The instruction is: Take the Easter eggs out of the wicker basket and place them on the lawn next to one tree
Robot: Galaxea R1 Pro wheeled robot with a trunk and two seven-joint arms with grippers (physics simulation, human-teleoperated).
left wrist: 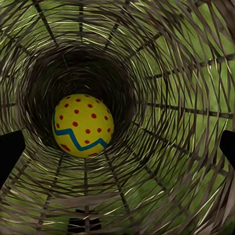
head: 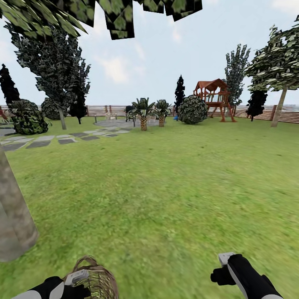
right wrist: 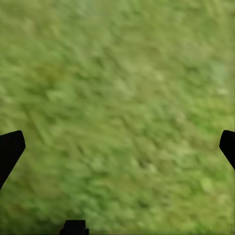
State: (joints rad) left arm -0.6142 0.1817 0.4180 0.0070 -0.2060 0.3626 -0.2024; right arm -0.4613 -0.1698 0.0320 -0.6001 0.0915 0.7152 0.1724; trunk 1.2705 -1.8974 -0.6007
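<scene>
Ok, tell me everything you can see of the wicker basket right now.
The wicker basket is round, brown and open-weave, with green lawn showing through its gaps. The left wrist view looks straight down inside it, to a dark bottom where one yellow Easter egg lies, with red dots and a blue zigzag. In the head view its rim and small loop handle sit at the bottom edge, by the left arm, near a thick grey-brown trunk.

The wicker basket (head: pixel 94 279), brown open weave, hangs at my left gripper above the lawn (head: pixel 174 187), close to the right of the tree (head: pixel 14 216) with its thick grey-brown trunk. Deep inside lies one Easter egg (left wrist: pixel 82 125), yellow with red dots and a blue zigzag; the dark bottom may hide others.
</scene>
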